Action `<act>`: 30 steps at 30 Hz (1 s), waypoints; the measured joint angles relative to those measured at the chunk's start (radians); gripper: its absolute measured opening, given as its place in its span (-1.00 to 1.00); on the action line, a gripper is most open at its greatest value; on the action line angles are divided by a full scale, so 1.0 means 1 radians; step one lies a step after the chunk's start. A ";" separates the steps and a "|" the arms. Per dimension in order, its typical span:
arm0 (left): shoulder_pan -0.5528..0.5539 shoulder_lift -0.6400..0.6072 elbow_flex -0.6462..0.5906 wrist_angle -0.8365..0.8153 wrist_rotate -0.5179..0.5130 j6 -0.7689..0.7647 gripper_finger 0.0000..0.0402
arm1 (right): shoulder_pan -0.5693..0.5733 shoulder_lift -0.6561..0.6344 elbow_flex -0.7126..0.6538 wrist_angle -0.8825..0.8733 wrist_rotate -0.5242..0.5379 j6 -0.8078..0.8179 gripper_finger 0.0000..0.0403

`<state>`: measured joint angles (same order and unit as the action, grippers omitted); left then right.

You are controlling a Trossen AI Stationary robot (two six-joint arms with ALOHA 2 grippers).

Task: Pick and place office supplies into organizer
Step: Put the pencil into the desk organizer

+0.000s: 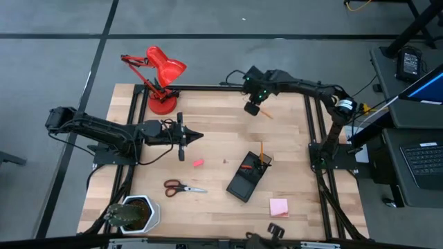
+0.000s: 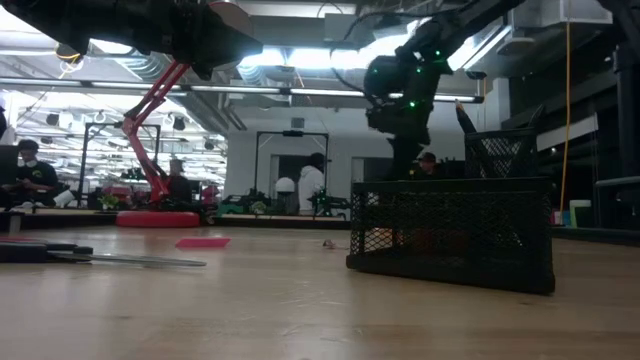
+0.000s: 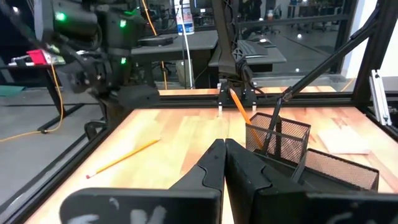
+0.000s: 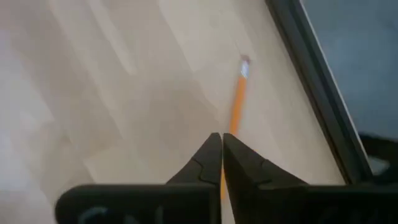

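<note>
1. Tabletop (image 1: 214, 138): carries everything.
2. Organizer (image 1: 248, 176), 5 o'clock of centre; one pencil stands inside.
3. Right jaws (image 4: 221, 144) pressed together above loose pencil (image 4: 237, 99), 1 o'clock; unopened, they risk knocking it away.
4. Left jaws (image 3: 224, 152) pressed together, 9 o'clock, idle.

Open surface (image 1: 221, 135) between my two pincers. Organizer (image 1: 248, 178) stands mid-surface; lamp (image 1: 160, 76) blocks the far left corner, potted plant (image 1: 135, 213) the near left.
</note>
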<state>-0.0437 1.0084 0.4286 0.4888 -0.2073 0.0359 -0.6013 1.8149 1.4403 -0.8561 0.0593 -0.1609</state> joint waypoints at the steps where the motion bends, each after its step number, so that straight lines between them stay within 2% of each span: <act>1: 0.000 0.000 0.000 0.000 0.000 0.005 -0.97 | -0.012 0.002 0.000 -0.017 0.000 -0.003 -0.89; 8: 0.000 0.000 0.000 -0.001 0.000 0.012 -0.98 | -0.042 0.031 -0.002 -0.120 -0.025 -0.047 -0.65; 12: 0.000 0.000 0.000 -0.007 0.000 0.012 -0.98 | -0.046 0.032 -0.038 -0.059 -0.088 -0.100 -0.44; 20: 0.000 0.000 0.000 -0.024 0.000 0.010 -0.98 | -0.101 0.033 -0.145 0.058 -0.087 -0.108 -0.07; 25: 0.000 0.000 0.000 -0.024 0.000 0.002 -0.99 | -0.126 0.034 -0.171 0.105 -0.087 -0.110 0.03; 30: 0.000 0.000 0.000 -0.024 0.000 0.003 -0.98 | -0.124 0.034 -0.209 0.163 -0.088 -0.114 0.05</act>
<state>-0.0441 1.0084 0.4286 0.4648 -0.2073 0.0387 -0.7258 1.8484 1.2315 -0.6933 -0.0285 -0.2749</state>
